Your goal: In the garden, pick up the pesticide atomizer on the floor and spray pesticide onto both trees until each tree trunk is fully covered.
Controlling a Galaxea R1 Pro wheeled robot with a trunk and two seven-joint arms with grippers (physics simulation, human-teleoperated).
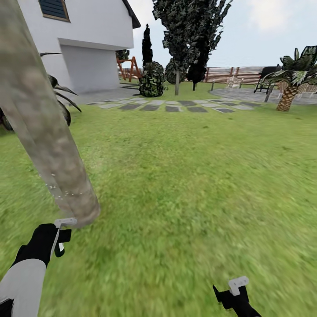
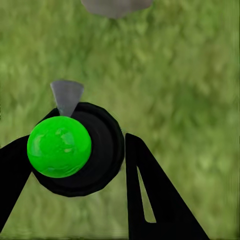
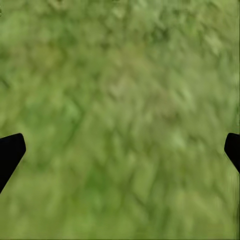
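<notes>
Left gripper (image 1: 59, 240) is clamped on the atomizer (image 1: 60, 246), held low at the near left just in front of the trunk (image 1: 48, 145), its black wrist and white forearm reaching up from the corner. From the left wrist camera the atomizer (image 2: 75, 150) is a round dark body with a bright green spot and a grey nozzle tip, sitting between the two black fingers (image 2: 150, 195) over grass (image 2: 190, 100). The left gripper's pale bracket almost touches the trunk's base. The trunk is thick, mottled grey-brown and leans across the view. Right gripper (image 1: 235, 295) hangs low at the near right, fingers (image 3: 10, 152) spread wide over bare grass, holding nothing.
</notes>
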